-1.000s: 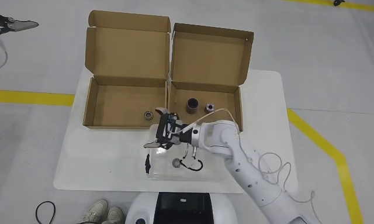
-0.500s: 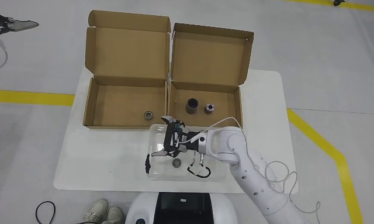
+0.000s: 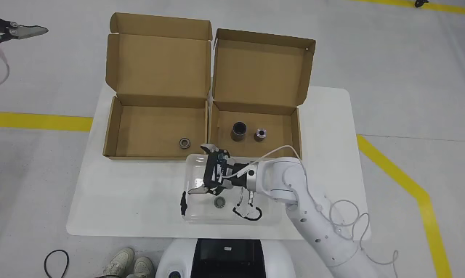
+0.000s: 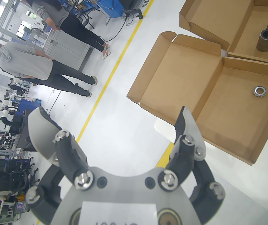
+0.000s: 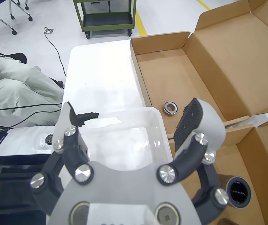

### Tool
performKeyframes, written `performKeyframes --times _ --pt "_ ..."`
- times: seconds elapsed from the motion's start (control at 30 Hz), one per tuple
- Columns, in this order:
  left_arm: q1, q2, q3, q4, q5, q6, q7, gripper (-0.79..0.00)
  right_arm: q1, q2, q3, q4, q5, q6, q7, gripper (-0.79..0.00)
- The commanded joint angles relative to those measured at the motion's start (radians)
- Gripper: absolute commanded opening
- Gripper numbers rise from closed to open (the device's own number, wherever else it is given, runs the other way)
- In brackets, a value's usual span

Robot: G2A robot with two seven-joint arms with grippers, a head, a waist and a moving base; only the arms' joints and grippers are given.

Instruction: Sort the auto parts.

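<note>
While the right claw (image 3: 197, 169) hangs wide open over the clear tray (image 3: 195, 218), the small round part (image 3: 219, 202) lies in that tray beside the claw, outside its gap; the left claw (image 4: 110, 122), also wide, is well apart.

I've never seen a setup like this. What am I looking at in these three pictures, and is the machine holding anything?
It is a two-armed robot sorting auto parts at a white table. One picture looks down from above its arms; the other two come from cameras on its wrists. The right claw hovers open and empty over a clear plastic tray with a small round grey part inside. The left claw, also open and empty, is beside the table. Behind the tray stand two open brown cardboard boxes: one holds a silver bearing ring, the other a dark metal sleeve and a small silver cylinder.
</note>
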Motion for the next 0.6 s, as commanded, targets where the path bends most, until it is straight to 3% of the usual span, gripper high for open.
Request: performKeyframes --times 0.0,0.27,0.57 --pt "0.000 0.000 0.000 0.000 0.000 0.000 0.000 0.000 -0.011 0.004 -0.004 -0.016 -0.037 0.012 0.011 0.000" --pt "0.000 0.000 0.000 0.000 0.000 0.000 0.000 0.000 -0.113 0.035 0.009 -0.100 -0.205 0.043 0.007 0.000" --pt "0.000 0.000 0.000 0.000 0.000 0.000 0.000 0.000 -0.160 0.060 0.023 -0.085 -0.292 0.038 -0.042 -0.022"
